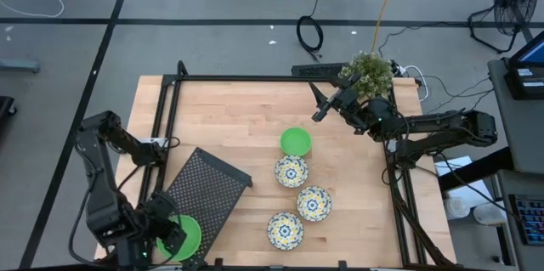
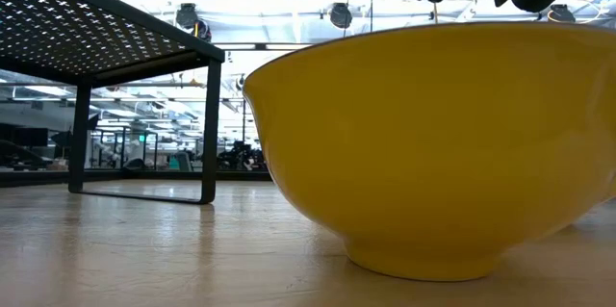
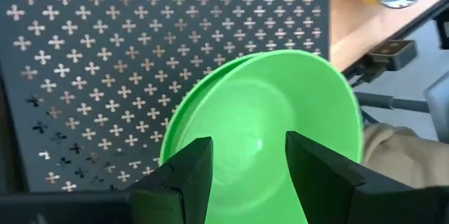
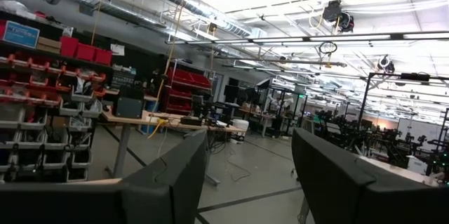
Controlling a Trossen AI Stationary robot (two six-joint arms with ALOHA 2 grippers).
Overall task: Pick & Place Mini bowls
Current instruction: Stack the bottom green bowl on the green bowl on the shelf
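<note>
Two bright green mini bowls (image 3: 280, 104), nested one inside the other, sit on the near end of the black mesh tray (image 1: 208, 182). My left gripper (image 3: 249, 147) hangs open just above them, pointing steeply down, its fingers over the hollow of the upper bowl. Out on the wood are a third green bowl (image 1: 296, 142) and three floral bowls (image 1: 291, 171), (image 1: 314, 203), (image 1: 285, 230). The nearest of these fills the low view with its yellow outside (image 2: 433, 143). My right gripper (image 1: 319, 105) waits open, raised over the table's far side.
The mesh tray stands on legs (image 2: 210, 124) above the tabletop. A black frame rail (image 1: 255, 78) runs around the table. A potted plant (image 1: 370, 71) stands at the far right corner, beside my right arm. Bare wood lies between the tray and the bowls.
</note>
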